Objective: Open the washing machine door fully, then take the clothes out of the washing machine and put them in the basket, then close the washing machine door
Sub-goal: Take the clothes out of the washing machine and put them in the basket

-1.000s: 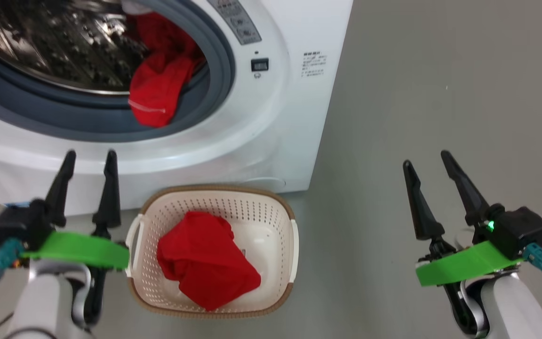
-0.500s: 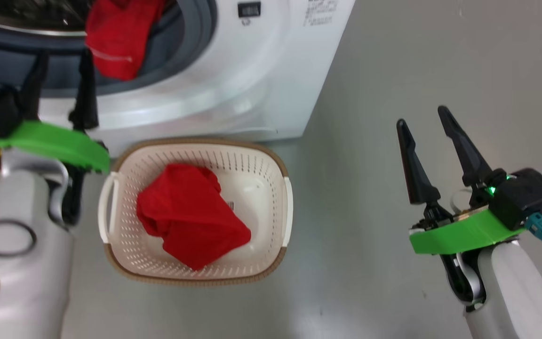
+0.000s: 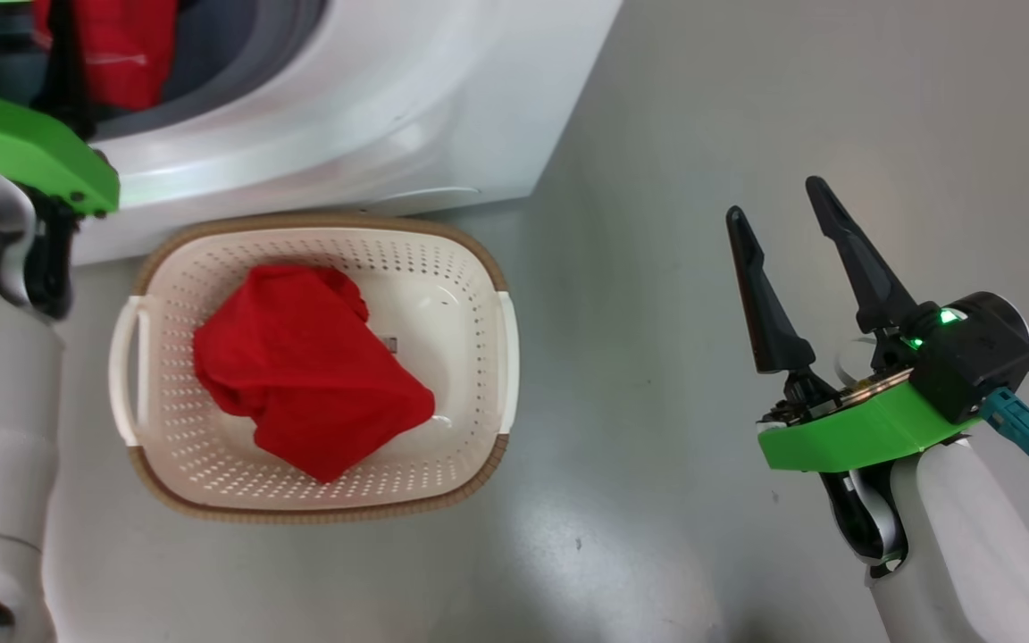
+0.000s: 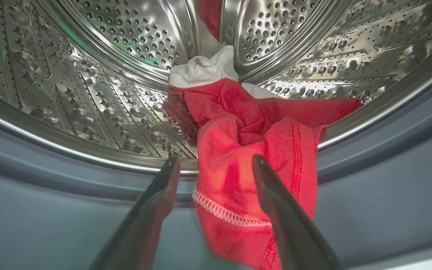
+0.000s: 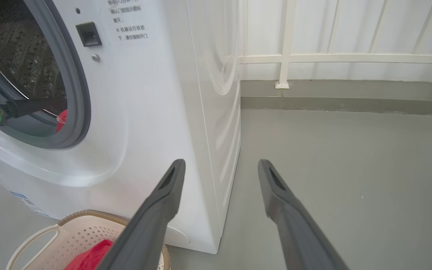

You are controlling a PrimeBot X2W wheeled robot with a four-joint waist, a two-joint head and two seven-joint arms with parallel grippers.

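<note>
The wide-open left claw [image 4: 216, 159] has been moved up to the red clothes [image 4: 238, 112] in the washing machine [image 5: 148, 97], ready for grabbing.

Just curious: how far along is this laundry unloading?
Done: one red fabric garment lies in the cream perforated plastic basket. In hand: the open left claw points at a second red garment draped over the grey rubber ring. Left: that, the white cloth behind, closing up.
</note>
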